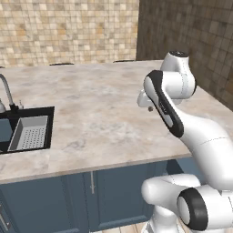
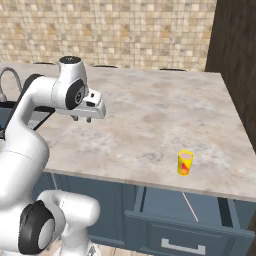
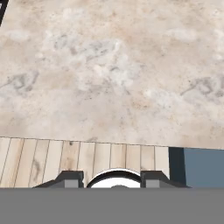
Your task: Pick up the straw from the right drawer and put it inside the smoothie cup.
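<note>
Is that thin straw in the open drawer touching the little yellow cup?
Apart. The right base view shows the cup standing on the counter, with the straw lying below it inside the drawer.

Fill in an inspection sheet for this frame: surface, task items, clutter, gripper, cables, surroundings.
Surface: beige marble counter, mostly bare.
Straw: lies diagonally in the right drawer, untouched.
Right drawer: pulled open below the counter edge, silver handle on its front.
Smoothie cup: upright near the counter's front edge, above the drawer.
Clutter: nothing seen.
Gripper: above the counter, well left of the cup, nothing between the fingers; jaws partly apart in the hand view.
Cables: nothing seen.
Surroundings: sink with faucet at the left, tan tiled back wall, dark tiled side wall, slate-blue cabinets, wood floor.
</note>
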